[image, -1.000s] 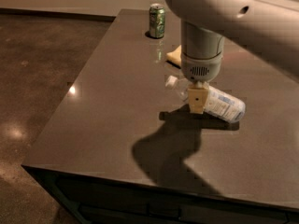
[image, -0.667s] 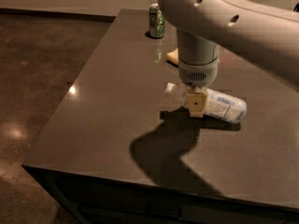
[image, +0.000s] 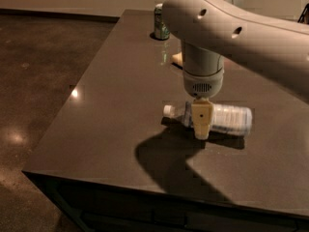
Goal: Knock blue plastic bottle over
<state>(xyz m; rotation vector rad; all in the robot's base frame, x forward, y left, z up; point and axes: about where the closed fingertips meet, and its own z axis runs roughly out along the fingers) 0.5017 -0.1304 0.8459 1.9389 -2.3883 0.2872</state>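
The blue plastic bottle (image: 227,119) lies on its side on the dark table (image: 116,105), white cap pointing left, its clear ribbed body stretching right. My gripper (image: 201,129) hangs from the big white arm directly in front of the bottle's middle, its tan tip just above the tabletop and covering part of the bottle. The arm's shadow falls on the table in front of it.
A green soda can (image: 161,27) stands upright at the table's far edge. A small tan object (image: 177,58) lies behind the arm. The table's left and front edges drop to a dark polished floor (image: 34,81).
The arm has swung a little left and the view of it has grown. The bottle stays lying on its side, its cap end now showing left of the gripper.
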